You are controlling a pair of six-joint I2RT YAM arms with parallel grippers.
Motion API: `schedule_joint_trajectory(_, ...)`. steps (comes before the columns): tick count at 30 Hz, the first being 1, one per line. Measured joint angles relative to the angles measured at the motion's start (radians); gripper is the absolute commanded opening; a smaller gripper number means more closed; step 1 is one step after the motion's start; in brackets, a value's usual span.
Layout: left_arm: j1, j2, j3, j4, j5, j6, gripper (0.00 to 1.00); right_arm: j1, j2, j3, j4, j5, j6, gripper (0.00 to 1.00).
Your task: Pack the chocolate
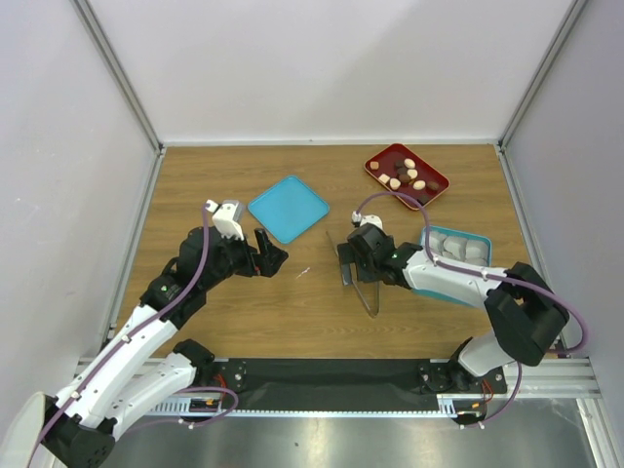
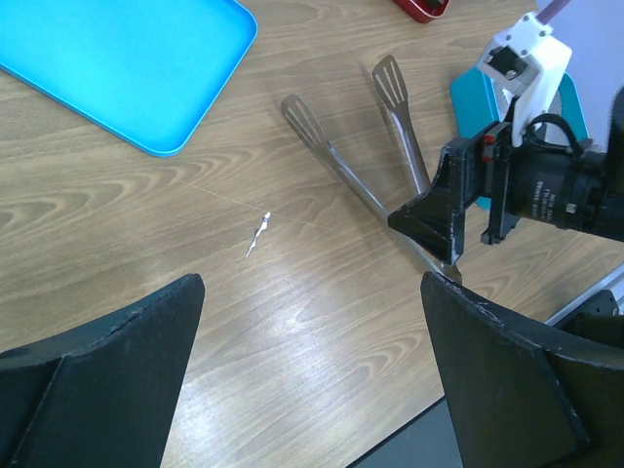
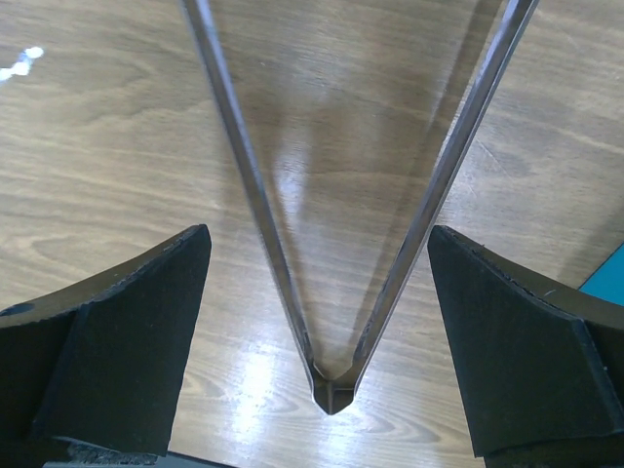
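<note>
The chocolate (image 1: 405, 174) is several small brown, tan and cream pieces lying in a dark red tray (image 1: 432, 182) at the back right. A teal box (image 1: 480, 238) with pale compartments stands on the right, behind my right arm. Metal tongs (image 1: 359, 283) lie spread on the wood at mid-table. My right gripper (image 1: 348, 263) is open above them. In the right wrist view the tongs' hinge (image 3: 331, 390) lies between its fingers (image 3: 127, 341) without touching them. My left gripper (image 1: 270, 255) is open and holds nothing; it hangs over bare wood left of the tongs (image 2: 341, 171).
A flat teal lid (image 1: 288, 208) lies at the back left of centre, seen also as the teal lid (image 2: 117, 58) in the left wrist view. A small white scrap (image 2: 258, 234) lies on the wood between lid and tongs. White walls enclose the table.
</note>
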State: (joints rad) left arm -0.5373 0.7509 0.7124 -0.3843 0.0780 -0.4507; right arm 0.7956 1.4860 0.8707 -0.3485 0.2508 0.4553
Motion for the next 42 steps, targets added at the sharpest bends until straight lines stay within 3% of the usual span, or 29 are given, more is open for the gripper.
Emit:
schedule_joint_trajectory(14,0.0,0.003,0.0,0.0,0.0,0.0,1.0,-0.026,0.108,-0.013,0.042,-0.005,0.008,0.99)
schedule_joint_trajectory(34,0.0,0.008,0.0,0.0,-0.006,0.0,1.0,-0.027,0.126,-0.024,0.105,0.003,-0.006,0.88)
schedule_joint_trajectory(38,0.0,0.008,0.0,0.0,-0.008,0.0,1.0,-0.027,0.126,-0.002,0.042,-0.019,-0.009,0.79)
schedule_joint_trajectory(42,0.0,0.008,0.0,-0.01,-0.02,0.001,1.0,-0.023,0.125,0.106,-0.14,-0.06,-0.028,0.74)
